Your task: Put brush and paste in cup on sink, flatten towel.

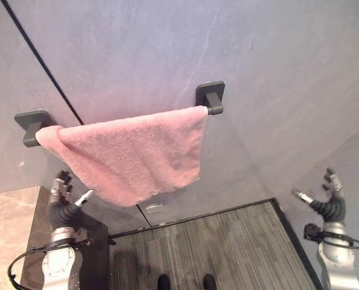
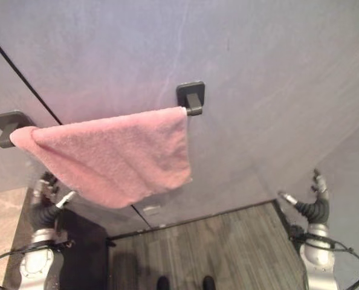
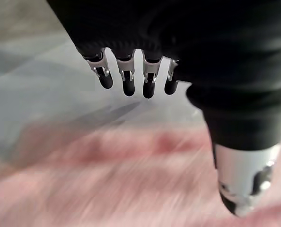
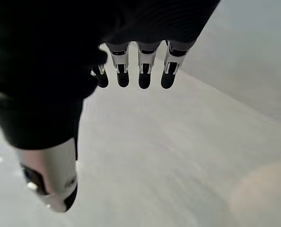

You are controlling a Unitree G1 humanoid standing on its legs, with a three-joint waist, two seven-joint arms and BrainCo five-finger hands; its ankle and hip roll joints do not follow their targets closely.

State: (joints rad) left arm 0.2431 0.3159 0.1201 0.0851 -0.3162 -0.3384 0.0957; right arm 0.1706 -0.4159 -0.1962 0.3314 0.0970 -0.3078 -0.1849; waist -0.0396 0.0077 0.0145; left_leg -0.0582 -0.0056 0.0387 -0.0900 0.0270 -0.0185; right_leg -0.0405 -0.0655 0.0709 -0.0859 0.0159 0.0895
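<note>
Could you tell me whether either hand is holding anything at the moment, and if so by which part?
Nothing is held. The left hand is open just below the pink towel; the right hand is open, off to the side.

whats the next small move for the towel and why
Probably raise the left robot hand to the low corner of the pink terry towel: it hangs slanted and bunched on the dark wall bar, and that open hand is just beneath it.

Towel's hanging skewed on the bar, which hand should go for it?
Left, probably. The left hand is raised, open, beside the towel's drooping lower corner, and its wrist view looks onto pink cloth. The right hand is open, well off to the side near bare wall.
</note>
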